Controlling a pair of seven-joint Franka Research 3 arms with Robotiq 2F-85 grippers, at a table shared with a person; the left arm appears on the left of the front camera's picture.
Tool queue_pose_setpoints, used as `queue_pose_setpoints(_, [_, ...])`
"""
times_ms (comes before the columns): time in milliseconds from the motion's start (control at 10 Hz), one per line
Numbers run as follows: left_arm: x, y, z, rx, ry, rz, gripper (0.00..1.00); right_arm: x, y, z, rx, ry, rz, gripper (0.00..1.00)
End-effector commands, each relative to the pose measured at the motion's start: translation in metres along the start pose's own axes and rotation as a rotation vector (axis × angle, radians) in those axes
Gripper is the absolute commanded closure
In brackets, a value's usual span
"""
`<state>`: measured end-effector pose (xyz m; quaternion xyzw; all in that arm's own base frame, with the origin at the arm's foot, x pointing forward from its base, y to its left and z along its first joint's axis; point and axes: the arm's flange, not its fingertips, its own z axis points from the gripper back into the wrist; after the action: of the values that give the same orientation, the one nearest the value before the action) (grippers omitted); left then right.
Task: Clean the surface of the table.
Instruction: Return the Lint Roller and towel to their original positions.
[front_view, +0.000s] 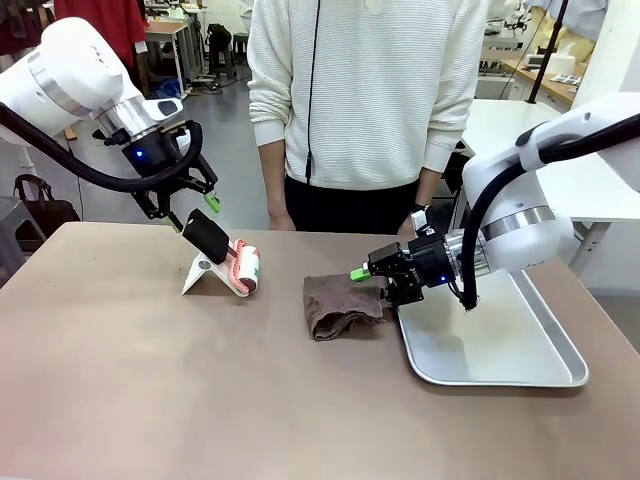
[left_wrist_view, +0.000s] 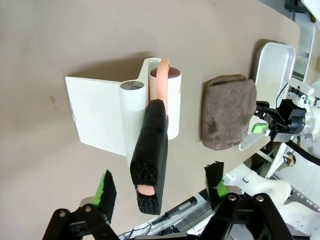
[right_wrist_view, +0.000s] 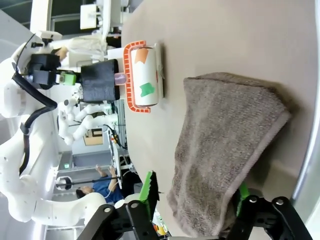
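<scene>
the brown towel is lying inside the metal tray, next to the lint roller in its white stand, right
Not quite. The brown towel lies on the table, beside the metal tray, not inside it, as the front view shows. The lint roller does sit in its white stand.

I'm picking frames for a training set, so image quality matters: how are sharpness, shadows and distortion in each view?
Front view: sharp and evenly lit, with soft shadows under the brown cloth and lint roller on the table. Left wrist view: roller and its white stand crisp, with a soft shadow beside the stand. Right wrist view: scene rolled sideways, cloth weave sharp, wide-angle bending at the edges.
</scene>
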<state>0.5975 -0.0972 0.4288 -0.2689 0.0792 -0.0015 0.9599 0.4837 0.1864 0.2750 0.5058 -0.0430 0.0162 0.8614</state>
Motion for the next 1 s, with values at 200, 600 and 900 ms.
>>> queue_pose_setpoints(200, [-0.031,0.005,0.027,0.018,-0.025,-0.026,0.0,0.006,0.044,0.011,-0.147,0.057,0.064,0.0])
queue_pose_setpoints(600, [-0.09,0.015,0.051,-0.007,-0.047,-0.141,0.0,0.012,0.102,0.034,-0.521,0.039,0.098,0.0])
queue_pose_setpoints(900, [-0.134,0.034,0.068,-0.088,-0.113,-0.233,0.0,-0.004,0.123,0.062,-0.473,-0.055,0.098,0.0])
